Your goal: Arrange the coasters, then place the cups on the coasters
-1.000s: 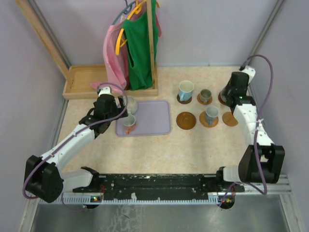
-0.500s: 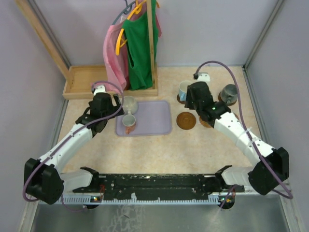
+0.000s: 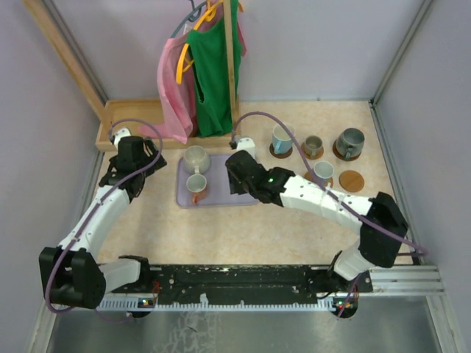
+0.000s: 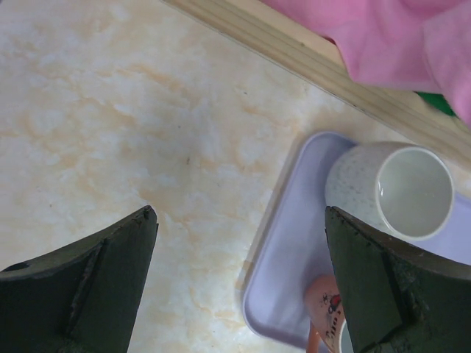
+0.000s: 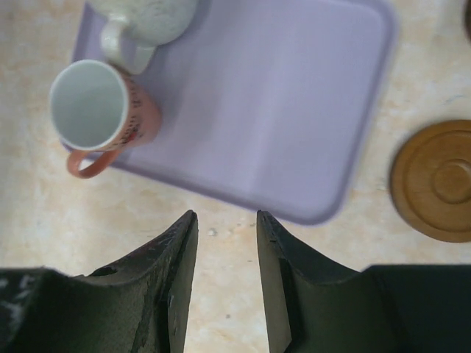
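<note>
Two cups stand on the lavender tray point(image 3: 217, 173): a speckled grey cup point(image 3: 195, 157) and a cup with an orange-pink side point(image 3: 195, 185), white inside point(image 5: 96, 110). The others stand on coasters at the back right: a white and blue cup point(image 3: 282, 137), a small grey cup point(image 3: 313, 145), a dark grey cup point(image 3: 350, 142) and another grey cup point(image 3: 322, 173). One coaster point(image 3: 352, 180) is bare, and a second bare coaster point(image 5: 434, 180) lies right of the tray. My right gripper point(image 5: 226, 215) hovers by the tray's near edge, slightly open and empty. My left gripper point(image 4: 239, 213) is wide open left of the tray.
A wooden rack with pink and green clothes point(image 3: 202, 73) stands behind the tray, on a wooden base point(image 3: 132, 125). Walls close the table on three sides. My right arm point(image 3: 309, 195) stretches across the table between the tray and the coasters.
My right arm swung from the far right coasters leftward to the tray. My left gripper drew back to the left, away from the cups on the tray.
</note>
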`<state>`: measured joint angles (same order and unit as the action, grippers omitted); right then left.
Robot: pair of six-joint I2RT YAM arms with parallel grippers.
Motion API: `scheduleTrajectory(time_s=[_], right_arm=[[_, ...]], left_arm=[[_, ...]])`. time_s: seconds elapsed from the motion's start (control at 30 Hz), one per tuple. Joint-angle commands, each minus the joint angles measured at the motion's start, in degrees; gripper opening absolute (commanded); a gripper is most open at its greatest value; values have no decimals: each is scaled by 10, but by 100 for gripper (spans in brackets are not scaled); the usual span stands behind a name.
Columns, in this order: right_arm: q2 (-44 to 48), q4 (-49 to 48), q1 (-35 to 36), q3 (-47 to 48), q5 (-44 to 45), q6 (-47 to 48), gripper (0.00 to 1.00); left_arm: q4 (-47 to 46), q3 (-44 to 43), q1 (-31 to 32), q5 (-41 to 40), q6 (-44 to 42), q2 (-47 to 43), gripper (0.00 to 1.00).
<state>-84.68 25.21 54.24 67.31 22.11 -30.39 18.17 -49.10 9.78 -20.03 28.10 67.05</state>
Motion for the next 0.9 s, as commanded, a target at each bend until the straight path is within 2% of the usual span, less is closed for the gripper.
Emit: scheduleTrajectory(time_s=[0.0, 0.23, 0.87], right_arm=[[-50, -36, 41, 75, -3, -30, 38], [-149, -42, 74, 145, -36, -47, 38], [-270, -20, 104, 246, -63, -83, 38]], left_arm=[[6, -5, -24, 5, 24, -12, 100], [1, 5, -45, -7, 28, -20, 100], [-2, 20, -56, 0, 36, -37, 100]])
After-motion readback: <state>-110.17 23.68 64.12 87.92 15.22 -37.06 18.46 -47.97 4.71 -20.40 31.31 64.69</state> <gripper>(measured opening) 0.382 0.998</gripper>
